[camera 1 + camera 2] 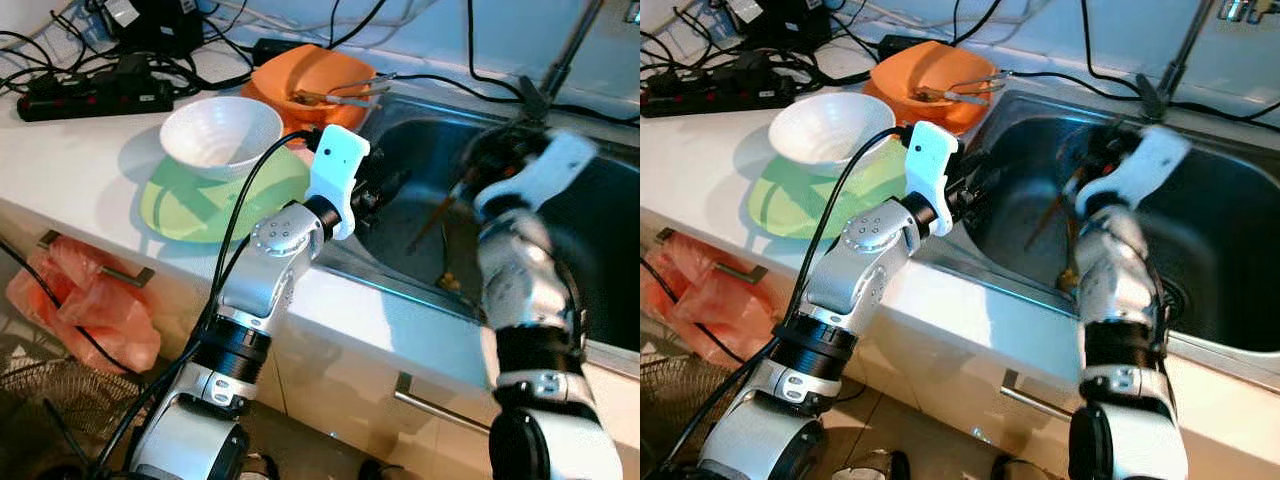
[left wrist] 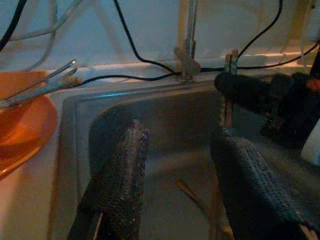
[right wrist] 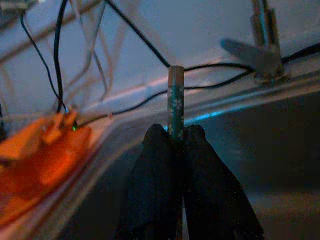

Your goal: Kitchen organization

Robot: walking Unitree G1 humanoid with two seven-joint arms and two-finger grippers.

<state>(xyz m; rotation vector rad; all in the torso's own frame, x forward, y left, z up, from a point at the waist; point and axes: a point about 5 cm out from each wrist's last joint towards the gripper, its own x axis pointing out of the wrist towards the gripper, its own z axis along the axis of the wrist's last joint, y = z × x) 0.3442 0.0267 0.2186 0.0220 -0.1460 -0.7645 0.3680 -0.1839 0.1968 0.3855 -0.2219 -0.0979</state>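
The chopstick (image 3: 175, 100) is a thin stick, green-patterned with small pale flowers near its blunt top end and plain wood-brown lower down. It stands roughly upright over the sink (image 1: 600, 240), its long axis running from the patterned end up top down toward the basin floor, leaning slightly.

The right tool (image 3: 175, 137) is closed on the chopstick, both black fingers pressed against its sides just below the patterned end, above the sink's middle. More brown sticks (image 1: 440, 215) lean in the basin below it.

The left tool (image 2: 177, 165) hovers over the sink's near left edge with its fingers spread wide and nothing between them, pointing across the basin toward the tap (image 2: 187, 47).

On the tabletop (image 1: 90, 150) left of the sink lie an orange bowl (image 1: 310, 75) with tongs (image 1: 345, 92) in it, a white bowl (image 1: 222, 135) and a green plate (image 1: 200, 205). A power strip (image 1: 90, 95) sits farther left.
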